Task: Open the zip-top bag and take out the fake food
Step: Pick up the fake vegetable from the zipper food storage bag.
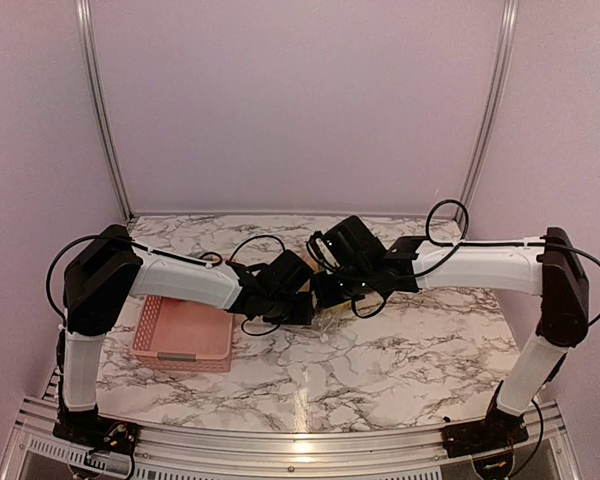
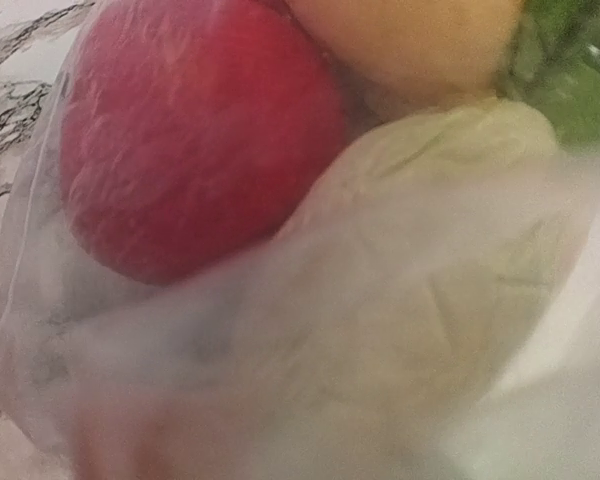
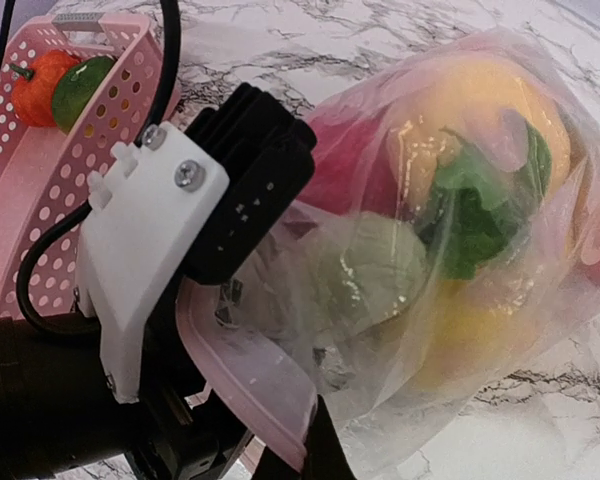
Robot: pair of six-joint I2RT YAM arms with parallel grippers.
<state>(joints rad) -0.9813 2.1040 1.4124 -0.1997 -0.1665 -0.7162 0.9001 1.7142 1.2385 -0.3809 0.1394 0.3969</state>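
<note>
Mid-table, between both wrists: zip-top bag (image 3: 460, 230), clear and bulging with fake food (image 2: 190, 140), red, yellow, green and whitish. Right gripper (image 3: 315, 455) clenched on bag's lower edge, bottom of frame. Left gripper (image 1: 305, 305) close against bag, grip cannot be told. Pink basket (image 3: 20, 230) upper left, holding orange fruit (image 3: 35, 90) and green fruit (image 3: 80, 90).

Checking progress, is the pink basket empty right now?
No, the right wrist view shows an orange piece and a green piece lying in the pink basket.
</note>
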